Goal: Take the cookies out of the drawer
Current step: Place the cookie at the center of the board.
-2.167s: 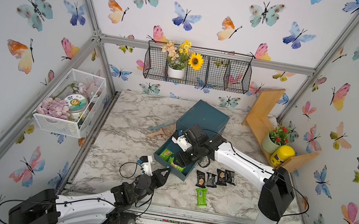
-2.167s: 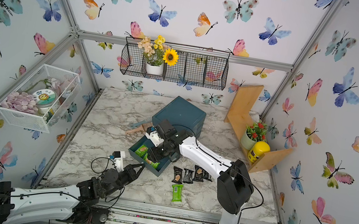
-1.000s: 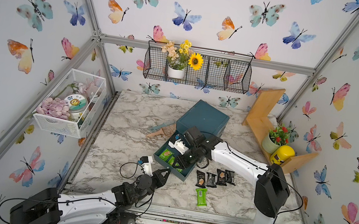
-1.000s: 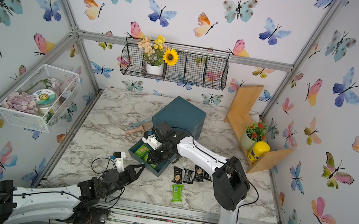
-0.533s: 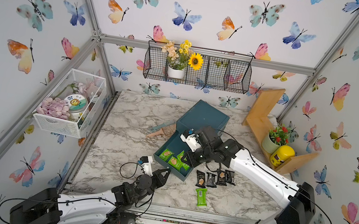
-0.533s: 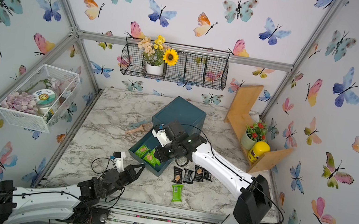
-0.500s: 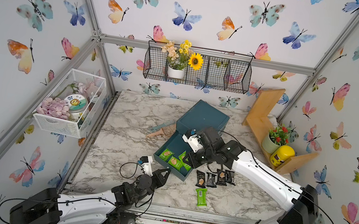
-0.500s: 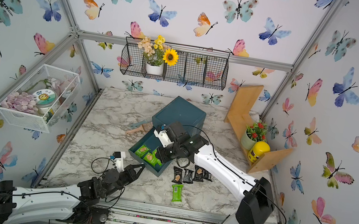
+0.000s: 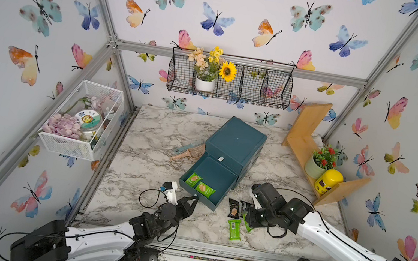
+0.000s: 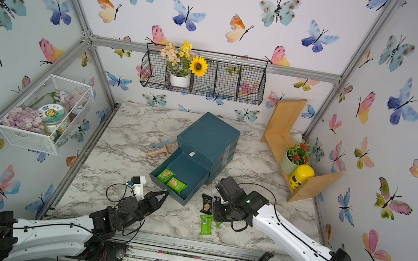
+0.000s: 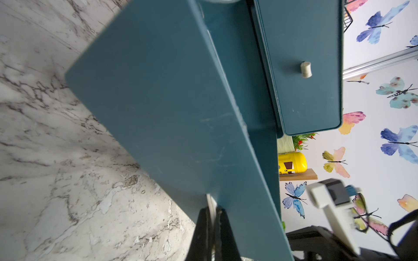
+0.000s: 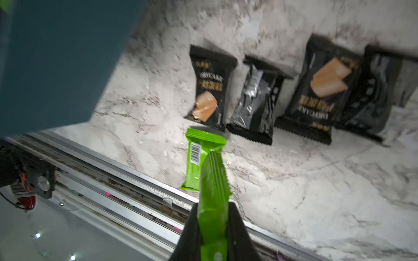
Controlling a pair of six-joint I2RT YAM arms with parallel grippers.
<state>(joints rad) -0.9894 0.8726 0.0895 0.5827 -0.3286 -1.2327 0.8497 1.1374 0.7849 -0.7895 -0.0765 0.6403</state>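
The teal drawer (image 9: 211, 176) stands pulled out of its cabinet (image 9: 236, 141), with two green cookies (image 9: 194, 179) (image 9: 204, 189) lying in it. On the marble to its right lie several black cookies (image 12: 210, 88) in a row, and one green packet (image 12: 195, 158) nearer the front rail. My right gripper (image 12: 213, 205) hangs just above that spot, shut on another green packet (image 12: 213, 180); both top views show it (image 9: 248, 224) (image 10: 216, 222). My left gripper (image 11: 212, 209) (image 9: 195, 199) is at the drawer's front panel, shut on its pale knob.
A pink scoop and a teal brush (image 9: 189, 149) lie behind the drawer on the left. A wooden shelf (image 9: 303, 141) at the right holds a plant pot (image 9: 313, 168) and a yellow jar (image 9: 328, 180). A white wire basket (image 9: 80, 118) hangs on the left wall. The metal rail (image 12: 108, 176) runs along the table's front edge.
My right arm has swung out of the drawer to the front right, carrying a green packet over the packets on the marble. The left arm has stayed put.
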